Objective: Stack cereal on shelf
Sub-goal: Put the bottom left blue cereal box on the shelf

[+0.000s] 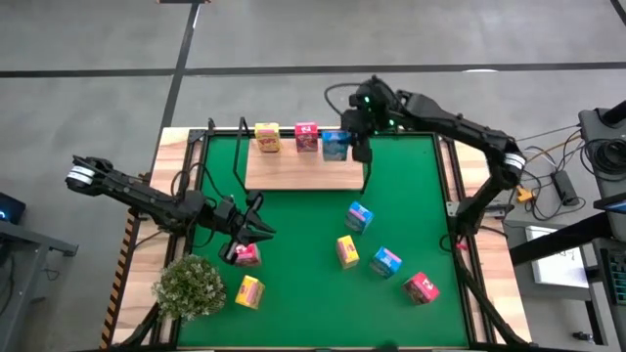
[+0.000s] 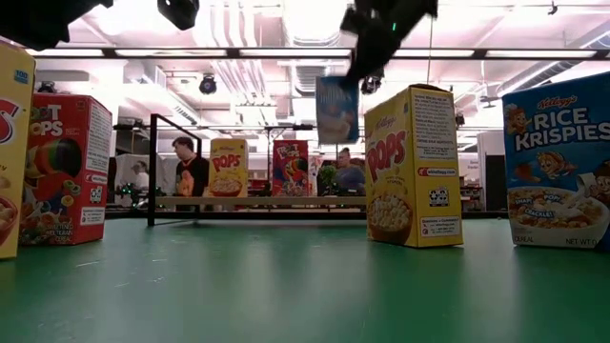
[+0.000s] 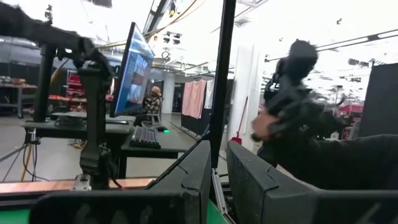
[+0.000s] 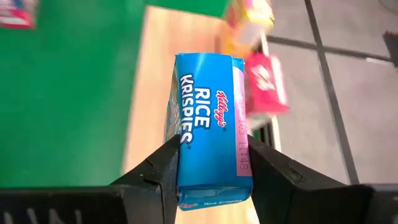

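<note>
one glossy blue carton (image 4: pixel 208 124) pinched in right claw (image 4: pixel 211 168)

Cereal boxes stand on a green mat (image 2: pixel 286 286) seen from table height. At far left a yellow box (image 2: pixel 11 152) is cut off by the frame, with a red Froot Loops box (image 2: pixel 65 170) just beside it. A yellow Corn Pops box (image 2: pixel 413 167) stands right of centre, and a blue Rice Krispies box (image 2: pixel 558 162) at the right edge. Farther back, a small yellow box (image 2: pixel 227 169) and a red box (image 2: pixel 291 168) sit on a wooden shelf (image 2: pixel 257 202) with a black wire frame. Above the shelf, a dark gripper (image 2: pixel 367 48) holds a blue box (image 2: pixel 337 110) in the air. People sit in the room behind.
</note>
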Controlling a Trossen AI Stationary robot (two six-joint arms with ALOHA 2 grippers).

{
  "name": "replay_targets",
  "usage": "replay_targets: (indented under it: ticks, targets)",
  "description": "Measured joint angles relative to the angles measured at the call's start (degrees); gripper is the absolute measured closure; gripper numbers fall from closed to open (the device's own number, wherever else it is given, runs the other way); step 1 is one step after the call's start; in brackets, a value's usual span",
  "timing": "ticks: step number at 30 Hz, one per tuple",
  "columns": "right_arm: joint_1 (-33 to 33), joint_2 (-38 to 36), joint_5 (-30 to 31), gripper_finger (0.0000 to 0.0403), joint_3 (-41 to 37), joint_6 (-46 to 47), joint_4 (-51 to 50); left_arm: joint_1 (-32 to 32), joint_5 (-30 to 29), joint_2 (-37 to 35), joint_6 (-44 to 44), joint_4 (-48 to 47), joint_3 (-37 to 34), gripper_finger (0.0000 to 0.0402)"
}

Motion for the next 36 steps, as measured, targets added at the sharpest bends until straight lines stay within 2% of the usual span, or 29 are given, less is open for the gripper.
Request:
replay_targets:
  ticks: [5, 10, 15, 24, 36]
  targets:
    - [-6.3, 6.2, -0.3, 0.026, -0.1, -2.5, -0.1, 0.0, -0.5, 0.0, 0.3, 0.2, 0.0, 0.0365]
    - [-9.5, 10.2, -0.3, 0.026, -0.1, -3.7, 0.0, 0.0, -0.5, 0.0, 1.4, 0.1, 0.0, 0.0365]
    - [-10.0, 11.2, -3.4, 0.0263, -0.1, -5.7, 1.8, 0.1, -1.4, 0.0, 3.2, 0.1, 0.0, 0.0365]
    - [-10.4, 11.3, -3.3, 0.0255, -0.1, -8.1, 3.5, 0.1, -4.8, 0.0, 4.5, 0.2, 0.0, 0.0365]
    - [-10.4, 13.4, -3.5, 0.0253, 0.0, -6.1, 4.0, 0.1, -5.9, 0.0, 5.6, 0.2, 0.0, 0.0365]
